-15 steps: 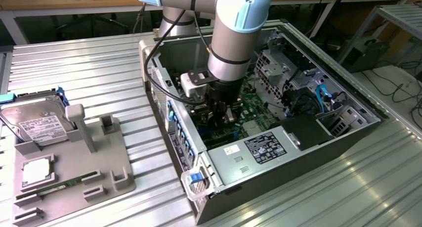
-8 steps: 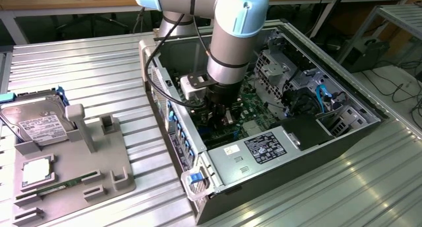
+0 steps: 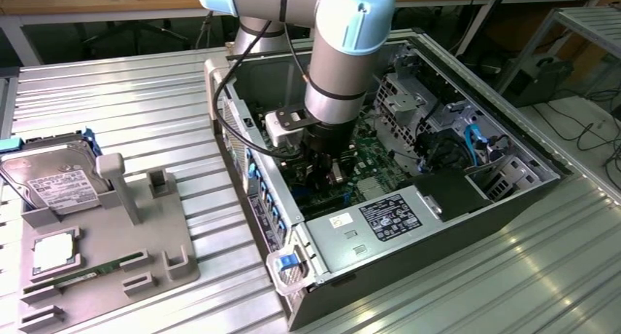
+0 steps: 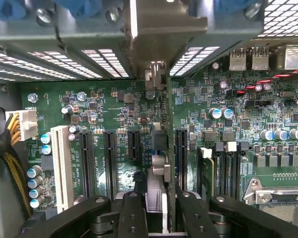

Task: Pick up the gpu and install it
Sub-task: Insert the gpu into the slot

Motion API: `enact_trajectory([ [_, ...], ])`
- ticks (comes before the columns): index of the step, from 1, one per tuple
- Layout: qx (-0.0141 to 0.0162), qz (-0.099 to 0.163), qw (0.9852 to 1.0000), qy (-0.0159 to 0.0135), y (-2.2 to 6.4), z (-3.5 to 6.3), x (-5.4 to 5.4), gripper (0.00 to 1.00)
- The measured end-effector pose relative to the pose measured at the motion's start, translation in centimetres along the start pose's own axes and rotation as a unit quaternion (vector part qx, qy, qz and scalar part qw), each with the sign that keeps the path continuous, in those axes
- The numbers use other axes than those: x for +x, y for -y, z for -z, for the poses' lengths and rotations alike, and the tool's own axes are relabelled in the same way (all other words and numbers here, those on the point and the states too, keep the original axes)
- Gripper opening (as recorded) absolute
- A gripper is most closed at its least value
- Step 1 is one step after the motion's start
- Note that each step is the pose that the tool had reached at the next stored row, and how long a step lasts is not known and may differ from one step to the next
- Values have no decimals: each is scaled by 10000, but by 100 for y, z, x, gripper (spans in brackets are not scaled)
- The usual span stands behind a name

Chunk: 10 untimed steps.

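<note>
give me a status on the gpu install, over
Gripper shut on the gpu, down inside the open pc case. Card edge-on above the motherboard slots. Nothing seen blocking.

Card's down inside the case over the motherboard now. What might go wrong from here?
1. The gpu hangs edge-on in the gripper, between two black slots. A small sideways offset could press its edge onto the motherboard instead of into a slot.
2. Its silver bracket sits close to the rear slot frame and may catch there.
</note>
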State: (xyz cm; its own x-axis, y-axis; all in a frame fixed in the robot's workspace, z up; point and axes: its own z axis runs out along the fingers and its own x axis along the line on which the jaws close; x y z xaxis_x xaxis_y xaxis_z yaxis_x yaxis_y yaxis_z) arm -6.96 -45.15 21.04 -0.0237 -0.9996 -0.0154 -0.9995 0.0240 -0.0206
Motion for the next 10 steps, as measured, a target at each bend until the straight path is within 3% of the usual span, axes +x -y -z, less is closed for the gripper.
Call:
enact_trajectory([
  [2, -8, 0, 10000, -16, -6, 16, 15, 28],
  [6, 4, -1, 10000, 9, 2, 58, -3, 28],
  [10, 0, 0, 10000, 0, 2, 67, -1, 28],
])
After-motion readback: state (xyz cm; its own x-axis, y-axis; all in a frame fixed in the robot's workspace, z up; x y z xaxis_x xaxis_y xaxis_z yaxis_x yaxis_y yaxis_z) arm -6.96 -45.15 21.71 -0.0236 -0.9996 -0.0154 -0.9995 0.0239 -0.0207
